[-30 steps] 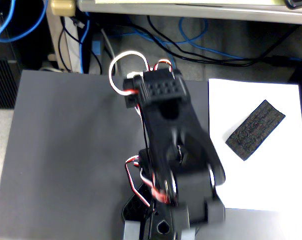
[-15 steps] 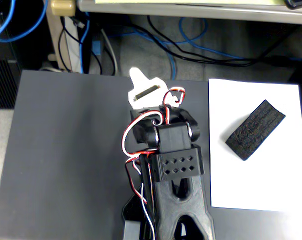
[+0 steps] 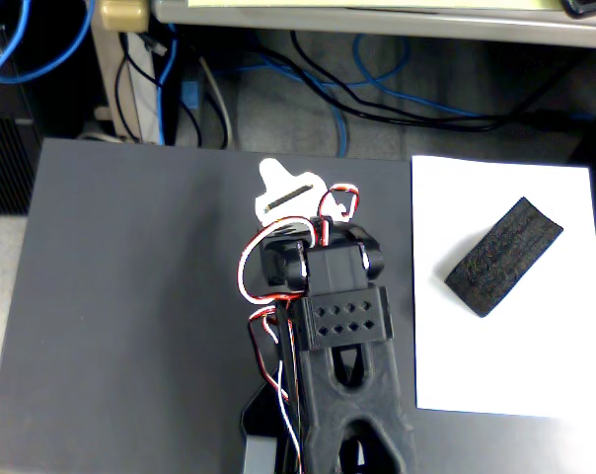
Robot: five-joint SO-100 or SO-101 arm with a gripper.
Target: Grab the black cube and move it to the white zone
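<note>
Cube (image 3: pixel 503 256) lies wholly on the white zone (image 3: pixel 564 370), well right of the hand (image 3: pixel 290 193), whose white fingers look pressed together, holding nothing. Risk: any sweep right nudges it off.

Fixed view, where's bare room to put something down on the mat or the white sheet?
Free: the dark mat left of the arm, and the white zone below the black cube. Crowded: mid-mat around the hand and its wires.

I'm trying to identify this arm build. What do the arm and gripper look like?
The arm is black plastic with a perforated block and cut-out openings. Red, white and black wires loop along it. The gripper has a white jaw piece with a dark slot.
</note>
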